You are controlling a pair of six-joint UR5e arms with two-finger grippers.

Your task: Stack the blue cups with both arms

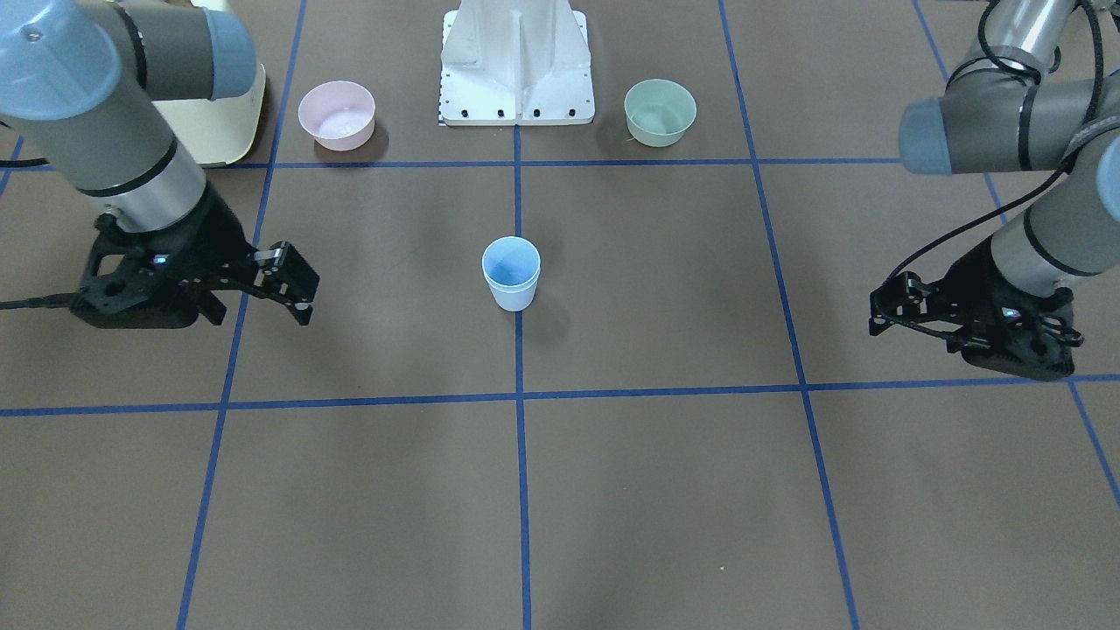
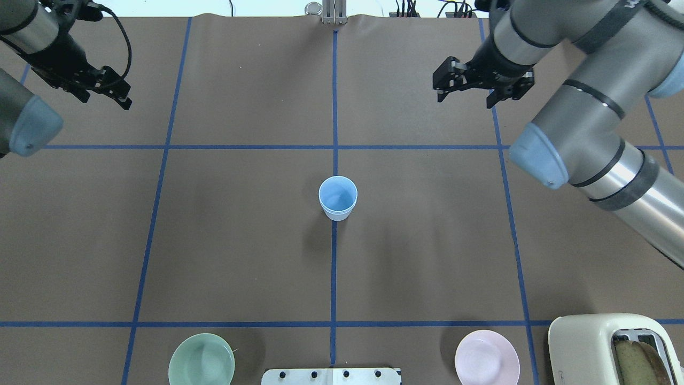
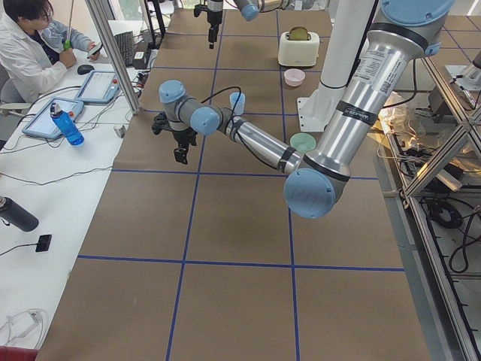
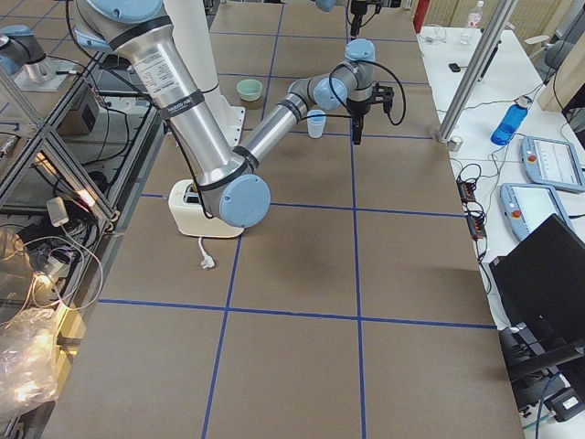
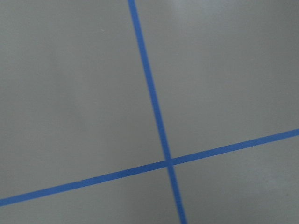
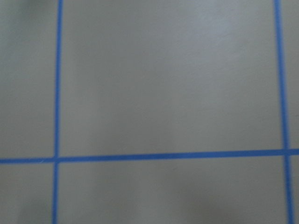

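Observation:
A single light-blue cup shape (image 1: pixel 511 273) stands upright on the centre tape line of the brown table (image 1: pixel 665 289); it also shows in the overhead view (image 2: pixel 337 198). A faint second edge runs below its rim, and I cannot tell whether two cups sit nested there. No other blue cup is in view. My right gripper (image 1: pixel 297 282) hovers open and empty far to the cup's side, also in the overhead view (image 2: pixel 441 81). My left gripper (image 1: pixel 879 312) hovers open and empty on the opposite side (image 2: pixel 120 90). Both wrist views show only table and tape.
A pink bowl (image 1: pixel 337 115) and a green bowl (image 1: pixel 660 112) flank the white base stand (image 1: pixel 516 70). A cream toaster (image 2: pixel 614 347) holding bread stands beside the pink bowl. An operator (image 3: pixel 34 53) sits at a side table beyond the far edge.

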